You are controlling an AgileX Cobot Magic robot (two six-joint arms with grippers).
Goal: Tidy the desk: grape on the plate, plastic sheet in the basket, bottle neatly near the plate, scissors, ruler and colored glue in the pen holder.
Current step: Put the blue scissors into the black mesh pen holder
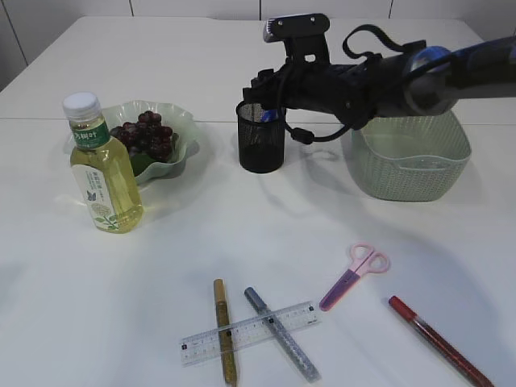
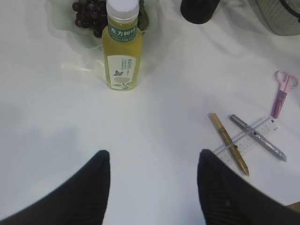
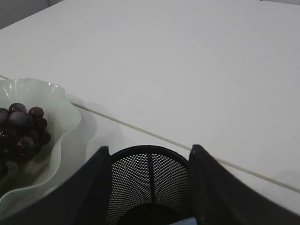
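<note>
My right gripper (image 1: 268, 103) (image 3: 148, 149) hovers open over the mouth of the black mesh pen holder (image 1: 260, 139) (image 3: 149, 183), its fingers straddling the rim. A light blue tip (image 3: 187, 221) shows inside. The grape bunch (image 1: 147, 135) lies on the green plate (image 1: 187, 129), with the tea bottle (image 1: 103, 169) upright in front. Pink scissors (image 1: 355, 274), a clear ruler (image 1: 250, 329) and gold (image 1: 224, 332) and silver (image 1: 282, 334) glue pens lie near the front edge. My left gripper (image 2: 152, 157) hangs open over bare table. I cannot make out the plastic sheet.
The pale green basket (image 1: 411, 161) stands right of the pen holder, under my right arm. A red pen (image 1: 439, 339) lies at the front right. The glue pens cross the ruler, the gold one on top of it.
</note>
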